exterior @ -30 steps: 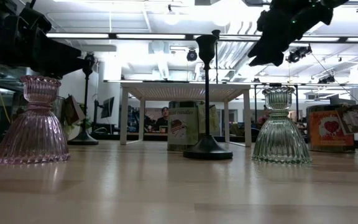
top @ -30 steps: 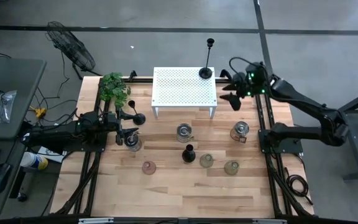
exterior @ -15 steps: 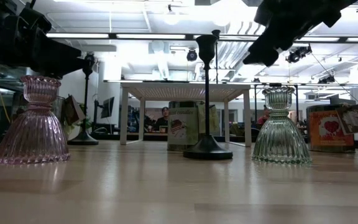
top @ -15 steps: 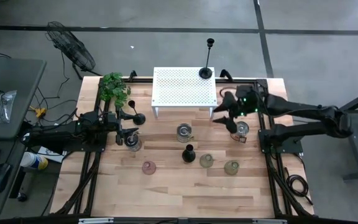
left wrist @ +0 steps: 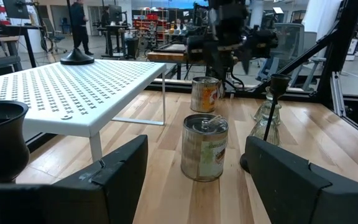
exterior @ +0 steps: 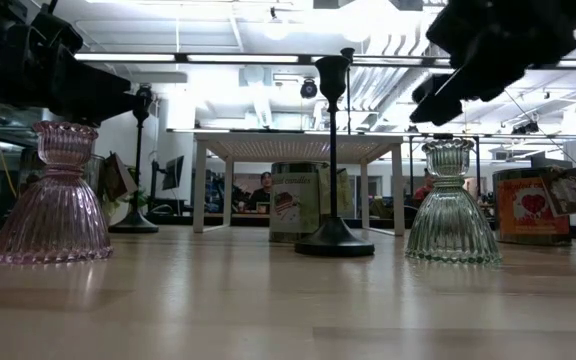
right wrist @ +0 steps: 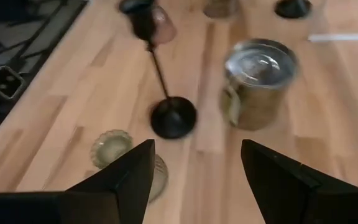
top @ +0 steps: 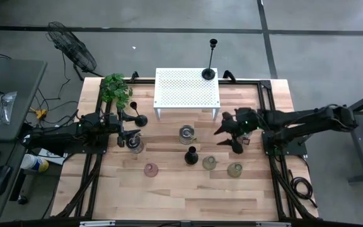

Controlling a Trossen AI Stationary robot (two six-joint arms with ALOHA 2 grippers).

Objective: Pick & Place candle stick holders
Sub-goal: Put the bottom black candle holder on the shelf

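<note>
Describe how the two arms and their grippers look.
Both arms are dark, jointed and slim. The right gripper carries small green lights near its wrist; the left gripper is plain black. In the wrist views each gripper's jaws are broad, flat, matte black plates.

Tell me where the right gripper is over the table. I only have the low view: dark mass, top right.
Observer: In the high view, the right gripper hangs over the table's right half, in front of the white shelf.
Operator: Fingers?
Observer: Open. The right wrist view shows them apart, with a black candlestick, a tin can and a greenish glass holder ahead.
Operator: Left arm?
Observer: The left gripper is open at the table's left side, by a tin can.
</note>
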